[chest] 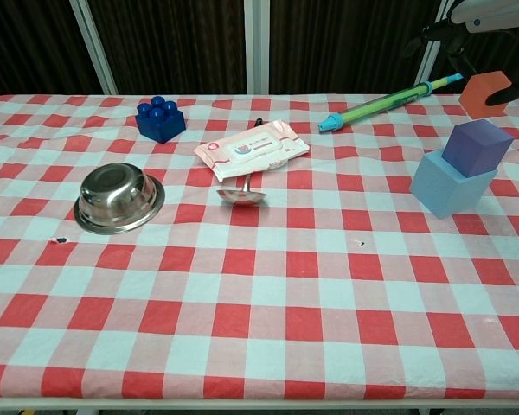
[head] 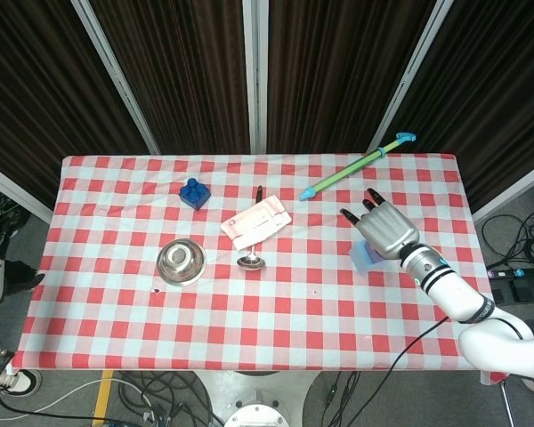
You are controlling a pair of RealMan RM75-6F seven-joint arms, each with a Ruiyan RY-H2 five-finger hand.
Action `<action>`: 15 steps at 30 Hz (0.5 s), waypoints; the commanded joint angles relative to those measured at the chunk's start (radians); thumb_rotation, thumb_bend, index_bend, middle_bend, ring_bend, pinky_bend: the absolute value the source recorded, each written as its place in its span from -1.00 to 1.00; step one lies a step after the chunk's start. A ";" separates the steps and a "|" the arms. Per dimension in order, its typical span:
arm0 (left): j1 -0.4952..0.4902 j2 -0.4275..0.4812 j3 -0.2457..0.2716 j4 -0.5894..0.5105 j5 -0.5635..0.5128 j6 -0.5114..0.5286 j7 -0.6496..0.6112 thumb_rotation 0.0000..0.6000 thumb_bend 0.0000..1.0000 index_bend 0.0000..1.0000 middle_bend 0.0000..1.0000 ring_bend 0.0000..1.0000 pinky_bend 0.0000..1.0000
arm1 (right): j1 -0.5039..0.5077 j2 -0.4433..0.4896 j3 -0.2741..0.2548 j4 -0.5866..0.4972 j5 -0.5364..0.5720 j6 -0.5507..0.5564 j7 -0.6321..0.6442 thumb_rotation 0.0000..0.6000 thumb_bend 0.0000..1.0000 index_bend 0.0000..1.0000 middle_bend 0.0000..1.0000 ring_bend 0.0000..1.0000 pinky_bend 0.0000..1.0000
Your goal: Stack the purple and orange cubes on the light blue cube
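Gripping the orange cube point(chest: 487, 93), right robot hand point(head: 387, 230) above the purple cube point(chest: 476, 145)

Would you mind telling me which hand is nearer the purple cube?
Right. The right hand holds the orange cube just above the purple cube; the left hand is at the left edge of the view.

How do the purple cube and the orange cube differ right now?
The purple cube rests on the light blue cube; the orange cube is up in the air, clear of the stack. The purple cube sits free of any grip, while the orange cube is held by the right robot hand. The orange cube also lies farther back than the purple one. Both look similar in size.
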 commanded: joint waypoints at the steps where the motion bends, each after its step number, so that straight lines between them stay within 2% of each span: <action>1: -0.001 -0.002 0.001 0.003 -0.001 -0.004 0.003 1.00 -0.88 -0.58 -0.62 -0.67 -0.38 | -0.002 0.008 -0.004 0.018 -0.033 -0.017 0.041 1.00 -0.65 -0.84 -0.03 -0.69 -0.92; 7: -0.004 -0.009 0.002 0.014 -0.009 -0.015 0.012 1.00 -0.88 -0.58 -0.62 -0.67 -0.38 | -0.026 0.013 0.005 0.055 -0.144 -0.022 0.153 1.00 -0.65 -0.84 -0.04 -0.69 -0.89; 15: -0.007 -0.018 0.000 0.031 -0.025 -0.032 0.021 1.00 -0.88 -0.58 -0.62 -0.67 -0.38 | -0.067 -0.020 0.001 0.149 -0.376 0.007 0.367 1.00 -0.65 -0.84 -0.04 -0.69 -0.85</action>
